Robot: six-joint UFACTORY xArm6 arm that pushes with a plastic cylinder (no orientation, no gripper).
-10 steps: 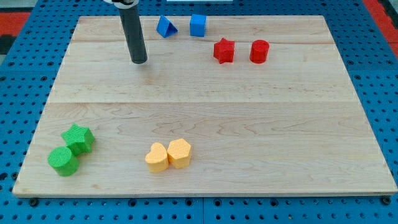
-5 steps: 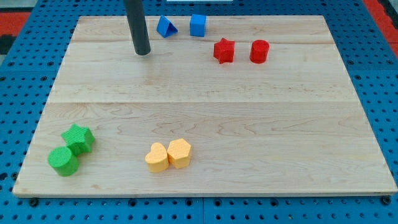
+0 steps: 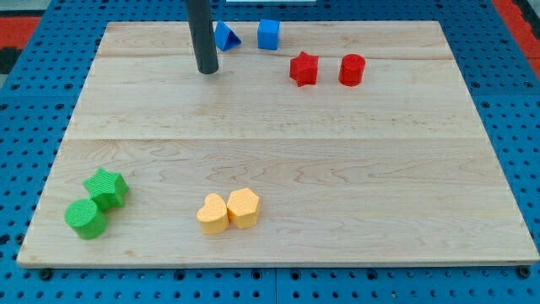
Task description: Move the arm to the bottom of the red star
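The red star (image 3: 304, 68) lies near the view's top, right of centre, on the wooden board (image 3: 278, 160). My tip (image 3: 207, 71) rests on the board well to the star's left, at about the same height in the view. The dark rod rises from it to the view's top edge and covers part of the blue triangle (image 3: 226, 36). My tip touches no block.
A red cylinder (image 3: 352, 69) stands just right of the star. A blue cube (image 3: 268, 34) sits at the top. A green star (image 3: 107, 187) and green cylinder (image 3: 85, 219) lie bottom left. A yellow heart (image 3: 213, 214) and yellow hexagon (image 3: 244, 208) lie bottom centre.
My tip has moved to the view's right and slightly up, closer to the blue triangle and the red star. No block has moved.
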